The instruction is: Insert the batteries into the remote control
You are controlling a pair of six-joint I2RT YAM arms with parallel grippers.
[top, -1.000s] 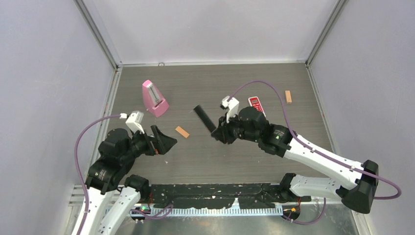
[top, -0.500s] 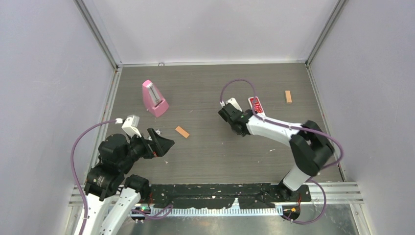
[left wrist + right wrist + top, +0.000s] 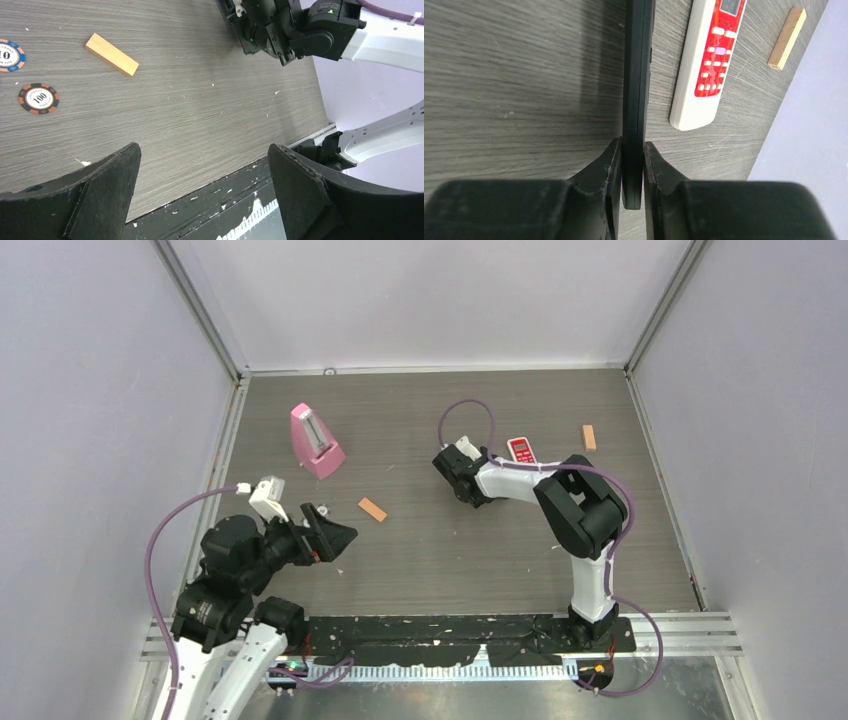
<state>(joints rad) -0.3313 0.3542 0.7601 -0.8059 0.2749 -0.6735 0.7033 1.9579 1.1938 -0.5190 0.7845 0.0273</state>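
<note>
My right gripper (image 3: 633, 143) is shut on a black remote control (image 3: 638, 75), which I see edge-on, standing on its long side over the table. In the top view the right gripper (image 3: 455, 478) sits mid-table and hides the black remote. A white remote with a red face (image 3: 709, 60) lies flat just right of it, also visible from above (image 3: 521, 450). My left gripper (image 3: 202, 150) stands wide open with nothing in it, well above the table's left side. The batteries are out of view.
A pink metronome (image 3: 316, 441) stands at the back left. An orange wooden block (image 3: 372, 509) lies mid-table, and another block (image 3: 589, 437) lies by the right wall. Two poker chips (image 3: 38, 97) lie to the left. Black tape (image 3: 450, 628) lines the front edge.
The right arm has folded back, carrying the black remote toward the rear to a spot beside the red-faced remote. The left arm drew back slightly, its gripper still open.
</note>
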